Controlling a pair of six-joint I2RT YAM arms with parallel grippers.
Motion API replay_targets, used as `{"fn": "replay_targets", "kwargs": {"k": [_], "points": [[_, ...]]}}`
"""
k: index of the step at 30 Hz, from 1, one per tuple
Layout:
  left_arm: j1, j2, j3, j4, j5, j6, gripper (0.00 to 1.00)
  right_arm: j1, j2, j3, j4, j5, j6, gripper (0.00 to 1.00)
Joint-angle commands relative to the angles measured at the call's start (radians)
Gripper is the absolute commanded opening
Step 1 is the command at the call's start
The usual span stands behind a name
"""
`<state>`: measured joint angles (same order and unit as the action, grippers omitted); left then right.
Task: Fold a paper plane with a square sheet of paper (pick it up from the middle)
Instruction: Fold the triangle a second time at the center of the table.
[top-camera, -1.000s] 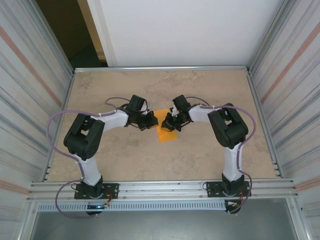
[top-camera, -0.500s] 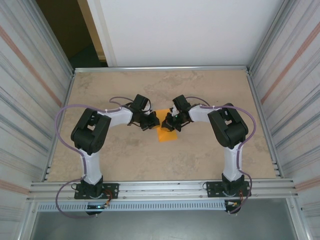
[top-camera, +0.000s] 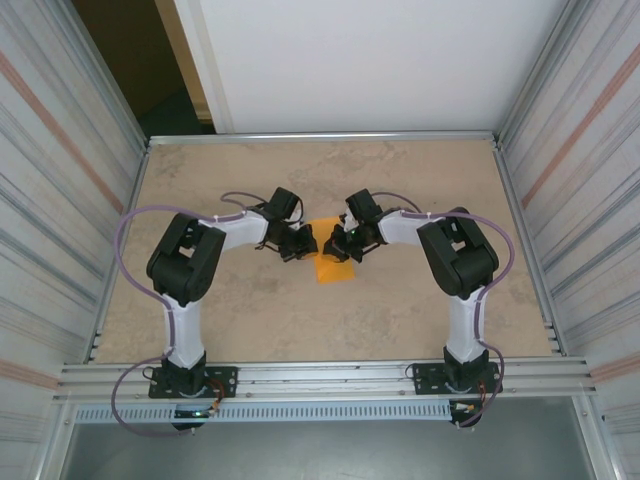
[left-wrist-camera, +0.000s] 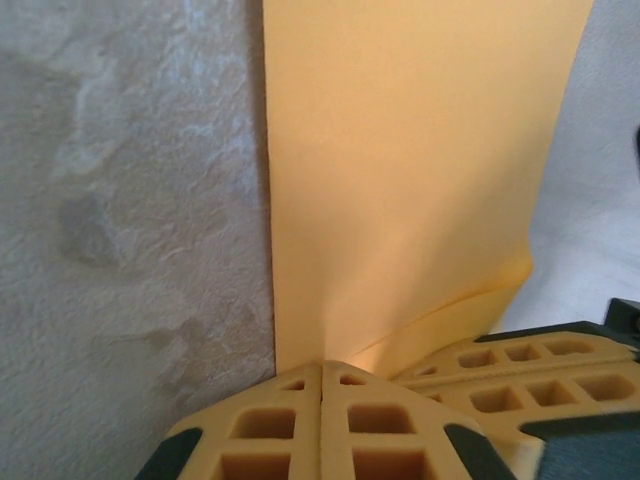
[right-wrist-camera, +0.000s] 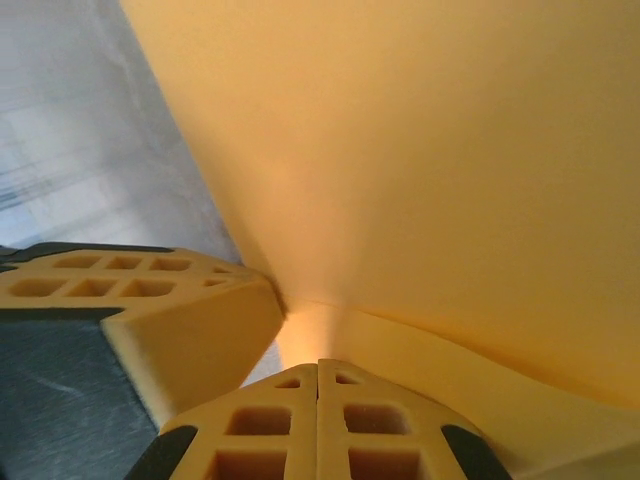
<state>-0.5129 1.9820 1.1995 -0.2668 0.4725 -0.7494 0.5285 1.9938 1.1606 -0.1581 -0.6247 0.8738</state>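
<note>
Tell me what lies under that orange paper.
The beige table shows beside the orange paper, so it probably continues beneath. Whatever sits directly under the sheet is covered.

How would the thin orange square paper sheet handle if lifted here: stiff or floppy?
Probably floppy: the thin orange paper sheet buckles into a curl beside the right end effector. It looks thin, so likely light, and it may slide on the mottled table if pushed.
</note>
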Motion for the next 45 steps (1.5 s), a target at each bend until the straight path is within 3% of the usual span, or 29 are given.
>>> {"fn": "replay_targets", "kwargs": {"k": [1,24,35,45], "points": [[-0.008,0.047,0.022,-0.077,-0.058,0.053,0.02,-0.007,-0.069,-0.02,0.017,0.013,-0.065,0.02],[0.008,0.086,0.068,-0.131,-0.088,0.09,0.02,-0.036,-0.035,-0.135,0.005,0.065,-0.132,0.02],[0.008,0.097,0.08,-0.135,-0.078,0.095,0.02,-0.03,-0.153,-0.144,0.057,0.056,-0.155,0.02],[0.007,0.099,0.08,-0.132,-0.069,0.094,0.02,-0.003,-0.044,-0.068,0.069,0.064,-0.133,0.02]]}}
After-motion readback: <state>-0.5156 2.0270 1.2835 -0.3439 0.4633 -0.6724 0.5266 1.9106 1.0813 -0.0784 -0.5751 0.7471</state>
